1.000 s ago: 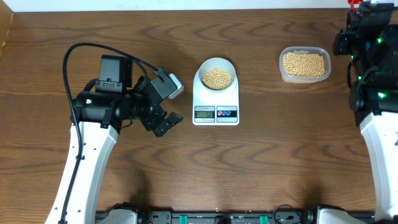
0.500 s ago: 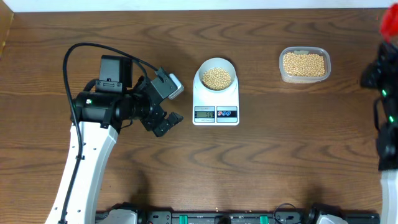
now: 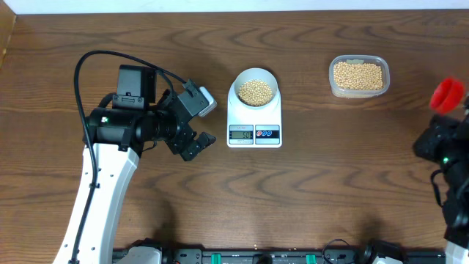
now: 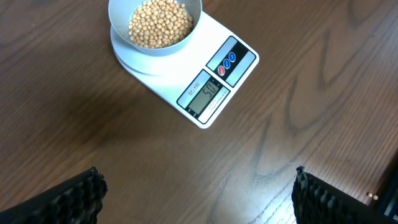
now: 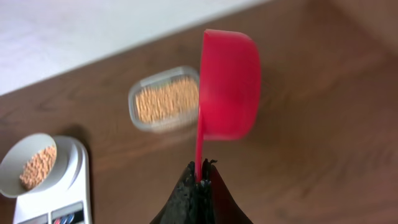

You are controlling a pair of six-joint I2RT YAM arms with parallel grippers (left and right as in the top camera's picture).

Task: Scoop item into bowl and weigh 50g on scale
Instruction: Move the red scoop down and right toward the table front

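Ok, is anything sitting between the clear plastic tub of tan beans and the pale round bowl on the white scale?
Nothing visible does: only bare wooden table lies between the clear plastic tub and the pale round bowl on the white digital scale. The red plastic scoop in the right gripper sits right of the tub.

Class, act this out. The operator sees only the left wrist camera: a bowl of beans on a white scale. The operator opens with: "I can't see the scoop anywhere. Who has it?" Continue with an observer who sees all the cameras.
Observer: The right gripper has it, shut on the handle of the red scoop, at the far right of the table.
Operator: Where is the supply?
Observer: More beans sit in a clear plastic tub, right of the scale and apart from it.
Operator: How does my arm stand to the scale?
Observer: Your left gripper is left of it, open and touching nothing.
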